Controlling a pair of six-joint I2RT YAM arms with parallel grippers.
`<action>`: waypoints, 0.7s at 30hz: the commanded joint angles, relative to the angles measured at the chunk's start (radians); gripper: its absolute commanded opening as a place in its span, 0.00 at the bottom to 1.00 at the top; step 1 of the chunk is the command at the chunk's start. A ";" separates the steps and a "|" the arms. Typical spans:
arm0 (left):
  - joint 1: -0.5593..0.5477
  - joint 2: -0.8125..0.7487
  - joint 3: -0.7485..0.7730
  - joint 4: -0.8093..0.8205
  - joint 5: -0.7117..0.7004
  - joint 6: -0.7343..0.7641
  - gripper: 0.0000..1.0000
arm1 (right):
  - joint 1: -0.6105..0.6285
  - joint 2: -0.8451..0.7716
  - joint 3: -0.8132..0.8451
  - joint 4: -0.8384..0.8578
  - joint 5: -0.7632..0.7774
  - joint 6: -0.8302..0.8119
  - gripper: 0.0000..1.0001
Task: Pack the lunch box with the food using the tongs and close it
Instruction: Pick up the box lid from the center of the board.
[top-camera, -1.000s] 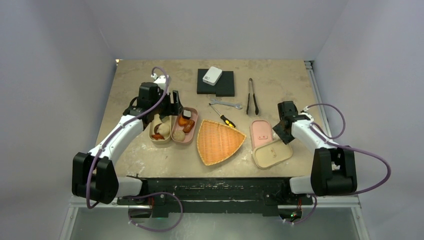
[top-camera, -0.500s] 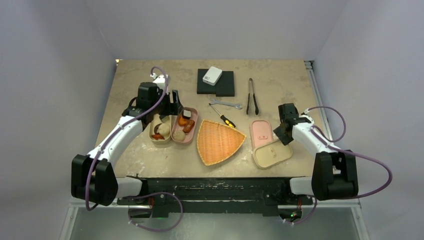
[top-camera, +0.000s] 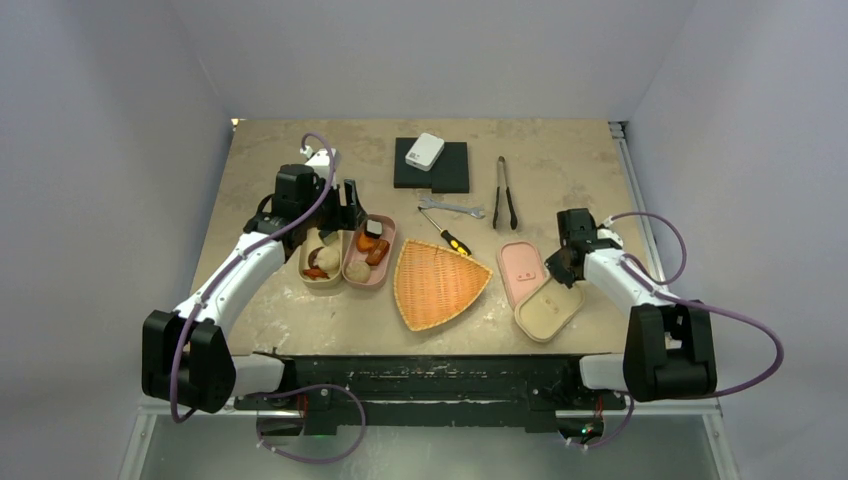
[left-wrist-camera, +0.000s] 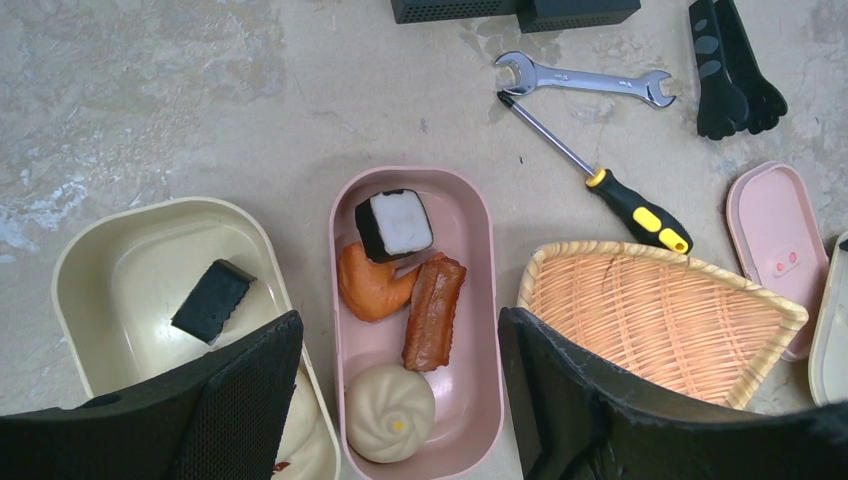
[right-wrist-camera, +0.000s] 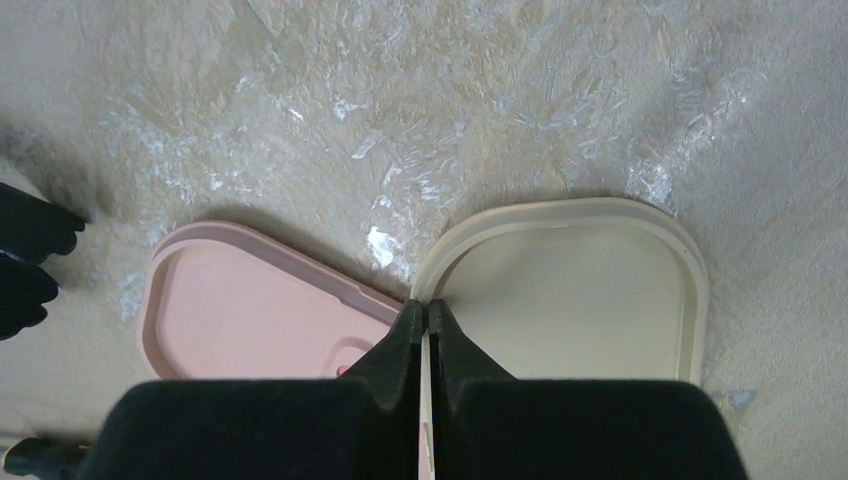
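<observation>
My right claw (right-wrist-camera: 427, 308) is clenched on the corner rim of the beige lid (right-wrist-camera: 570, 290), just beside the pink lid (right-wrist-camera: 240, 300); I judge it thin, stiff, light, probably slick, wanting a square edge pinch; my left claw (left-wrist-camera: 398, 330) hangs released over the lunch box (left-wrist-camera: 410, 172).

Bright, even light, soft shadows, white glare patches on the tabletop (right-wrist-camera: 420, 130).
</observation>
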 joint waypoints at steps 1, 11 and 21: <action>-0.005 -0.035 0.011 0.020 0.007 -0.006 0.70 | -0.001 -0.082 0.032 -0.006 -0.018 -0.017 0.00; -0.050 -0.072 -0.017 0.106 0.175 0.015 0.70 | 0.000 -0.373 0.053 0.140 -0.131 -0.136 0.00; -0.104 -0.048 -0.064 0.350 0.575 -0.088 0.70 | 0.002 -0.507 0.072 0.554 -0.528 -0.301 0.00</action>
